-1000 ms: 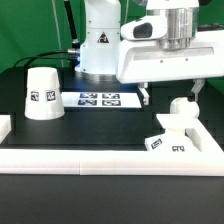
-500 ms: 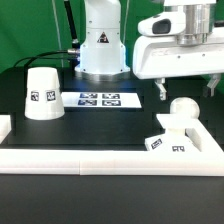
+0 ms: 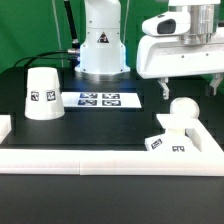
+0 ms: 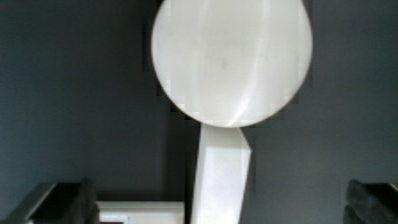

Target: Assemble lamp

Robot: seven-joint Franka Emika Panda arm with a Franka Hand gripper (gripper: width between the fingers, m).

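Two fingers of the gripper (image 3: 186,90) hang spread wide, pinching nothing, above the bulb (image 3: 182,108), which stands on the base (image 3: 168,140) at the near right. The shade (image 3: 42,95) sits well apart, left. I fear an off-centre descent could clip the round head and tip it.

Bright, even light is washing the black desk (image 3: 100,125), throwing only faint shadows; in the wrist view the bulb (image 4: 231,60) is glaring white, looking soft and slightly blurred at its edges
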